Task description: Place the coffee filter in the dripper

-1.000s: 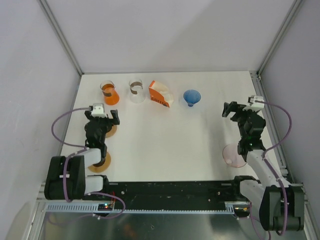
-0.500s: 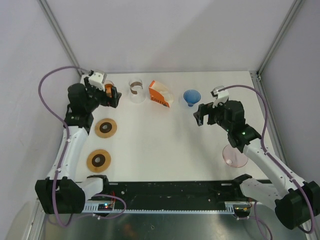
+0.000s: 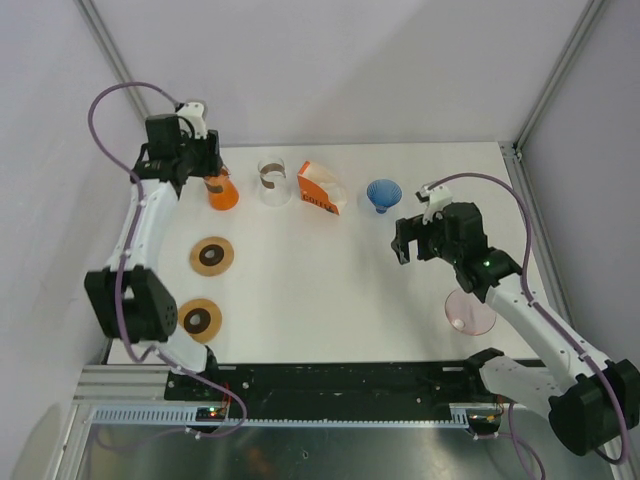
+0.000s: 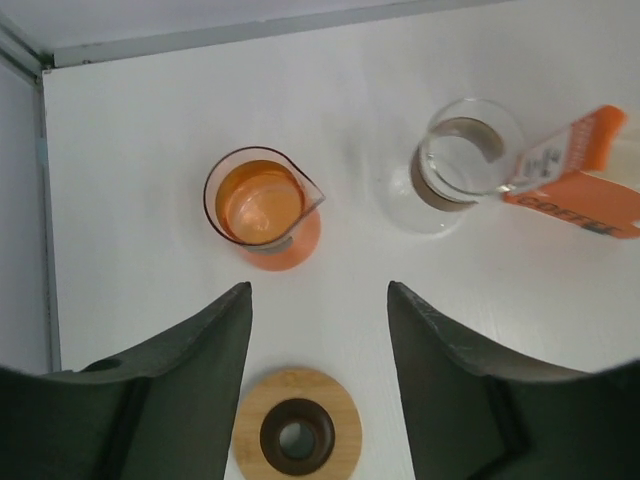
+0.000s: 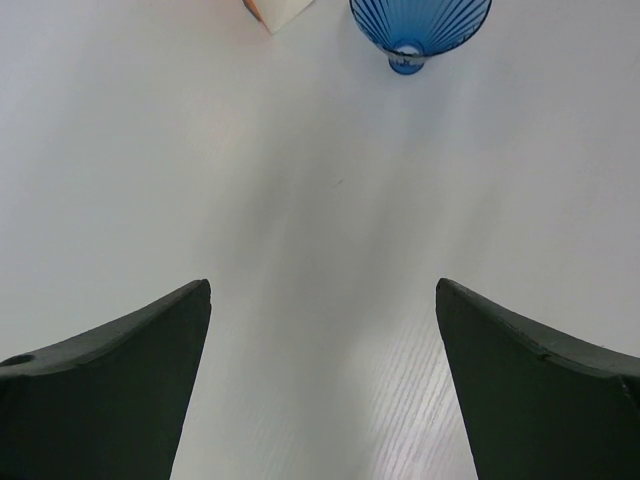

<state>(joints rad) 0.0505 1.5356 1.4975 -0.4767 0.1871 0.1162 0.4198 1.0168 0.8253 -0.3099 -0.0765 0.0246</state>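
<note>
A blue ribbed dripper [image 3: 383, 194] stands at the back of the table, and its rim shows at the top of the right wrist view [image 5: 420, 25]. An orange-and-white filter pack [image 3: 318, 187] lies left of it, also in the left wrist view [image 4: 580, 180]. A pink dripper [image 3: 469, 312] sits near the right arm. My right gripper [image 3: 411, 248] [image 5: 323, 290] is open and empty, hovering in front of the blue dripper. My left gripper [image 3: 208, 162] [image 4: 320, 295] is open and empty, high above the orange carafe [image 4: 262, 205].
A clear glass carafe [image 3: 272, 180] [image 4: 458, 165] stands between the orange carafe [image 3: 221, 190] and the filter pack. Two wooden rings lie at the left, one [image 3: 212, 255] [image 4: 297, 435] behind the other [image 3: 200, 319]. The enclosure walls stand close behind and beside the table.
My left arm has swung up and back to the far left corner, above the orange carafe. My right gripper has swung left and forward toward the blue dripper, then shifted slightly.
</note>
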